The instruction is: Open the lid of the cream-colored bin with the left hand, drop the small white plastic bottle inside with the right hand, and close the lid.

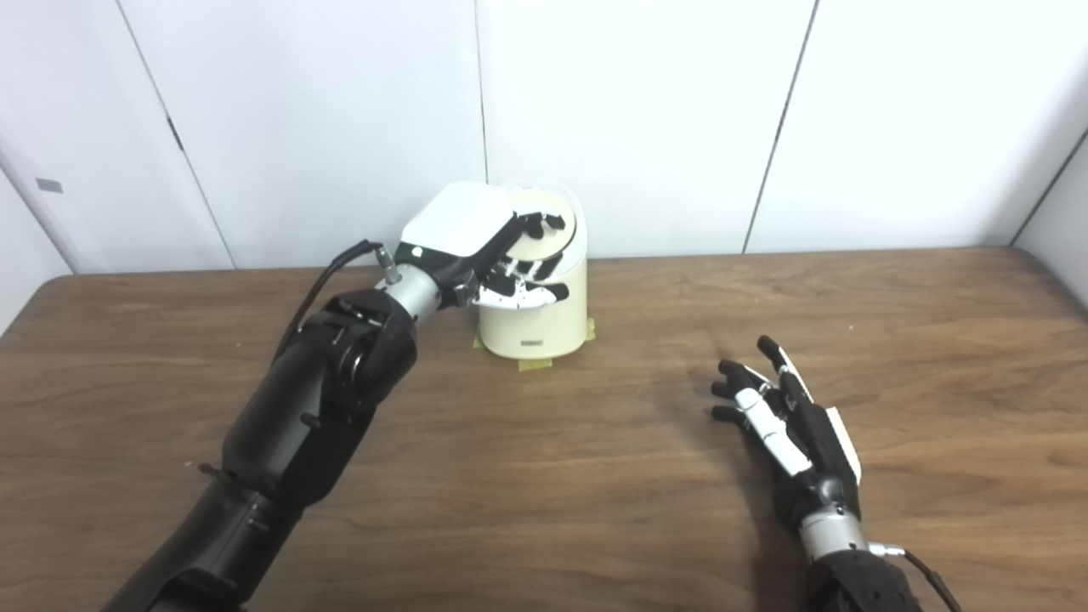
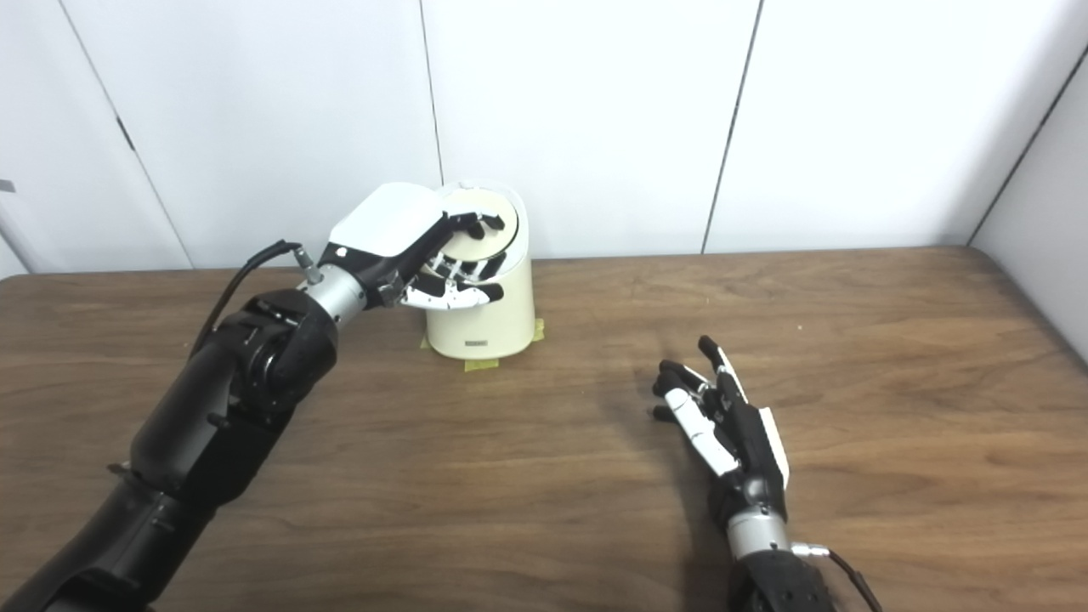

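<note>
Bin (image 1: 535,319), cream, round, small unreadable label low on front, taped at desk (image 1: 544,476) rear; left robot hand (image 1: 510,259) fingers curled on its tilted lid (image 1: 548,223); right robot hand (image 1: 786,421) spread, empty.

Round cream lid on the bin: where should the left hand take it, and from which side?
Grip the round cream lid at its front rim, the low edge of its tilt toward the robot. Come from the bin's left, where the left hand already has its fingers over the lid. The cream-colored bin is taped to the wooden table, so it probably won't slide. The right hand rests open, clear of it.
</note>
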Controlling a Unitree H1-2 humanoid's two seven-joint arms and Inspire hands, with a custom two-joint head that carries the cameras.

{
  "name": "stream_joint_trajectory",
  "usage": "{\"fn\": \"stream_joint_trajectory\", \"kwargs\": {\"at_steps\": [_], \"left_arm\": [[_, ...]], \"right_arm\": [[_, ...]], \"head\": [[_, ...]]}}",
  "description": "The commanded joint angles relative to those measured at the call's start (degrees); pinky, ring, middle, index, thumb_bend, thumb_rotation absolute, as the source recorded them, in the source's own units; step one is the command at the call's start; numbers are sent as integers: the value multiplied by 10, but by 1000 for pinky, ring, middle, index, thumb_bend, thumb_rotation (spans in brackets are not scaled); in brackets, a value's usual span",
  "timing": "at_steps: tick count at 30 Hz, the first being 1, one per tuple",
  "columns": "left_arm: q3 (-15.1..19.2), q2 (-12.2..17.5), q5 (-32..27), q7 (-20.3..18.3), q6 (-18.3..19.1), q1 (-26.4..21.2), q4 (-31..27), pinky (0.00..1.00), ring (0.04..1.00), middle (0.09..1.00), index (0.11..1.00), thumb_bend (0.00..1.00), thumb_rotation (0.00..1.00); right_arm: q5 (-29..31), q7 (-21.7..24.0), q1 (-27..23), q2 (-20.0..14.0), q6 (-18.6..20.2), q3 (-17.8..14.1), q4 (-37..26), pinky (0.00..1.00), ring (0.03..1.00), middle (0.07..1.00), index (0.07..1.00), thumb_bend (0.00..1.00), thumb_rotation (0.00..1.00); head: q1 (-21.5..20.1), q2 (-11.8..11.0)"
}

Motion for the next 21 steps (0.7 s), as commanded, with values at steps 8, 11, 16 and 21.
{"fn": "stream_joint_trajectory", "kwargs": {"at_steps": [8, 11, 16, 21], "left_arm": [[-15, 8, 1, -23, 5, 7, -13, 771, 768, 756, 852, 562, 415], [-23, 7, 3, -28, 6, 9, -10, 778, 772, 761, 857, 558, 420], [-35, 5, 1, -32, 4, 12, -1, 791, 776, 779, 865, 561, 431], [-45, 6, 1, -48, 13, 16, -2, 808, 793, 803, 877, 562, 465]], "right_arm": [[-5, -3, -11, -1, 5, 0, -19, 635, 726, 765, 942, 528, 486], [0, -2, -11, 1, 8, -2, -21, 635, 726, 762, 944, 527, 474], [-2, -3, -10, 1, 10, -1, -23, 646, 725, 759, 943, 506, 467], [5, -2, -10, 3, 12, -2, -25, 635, 722, 759, 948, 534, 476]], "head": [[-2, 2], [-3, 3], [-4, 4], [-6, 5]]}}
